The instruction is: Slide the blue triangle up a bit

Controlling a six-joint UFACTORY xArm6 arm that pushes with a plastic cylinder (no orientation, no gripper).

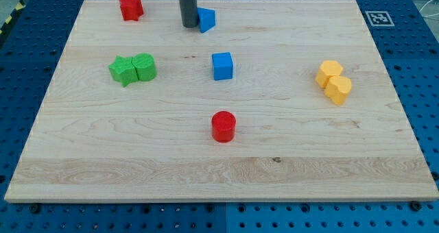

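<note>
wooden board (384, 157) on a blue pegboard. my tip (188, 25), a bare dark rod with no jaws to open or close, stands touching the blue triangle (206, 19) on its left side, near the view's top edge. that placement looks poor for pushing upward; it likely needs to come below the block. little board remains above the triangle. red star block (130, 7) sits well apart, further left.

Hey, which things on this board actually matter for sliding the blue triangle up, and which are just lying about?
Part of the job:
blue triangle, near the view's top
my tip, right against its left side

Just lying about:
blue cube
red cylinder
red block
two green blocks
two yellow blocks
</note>
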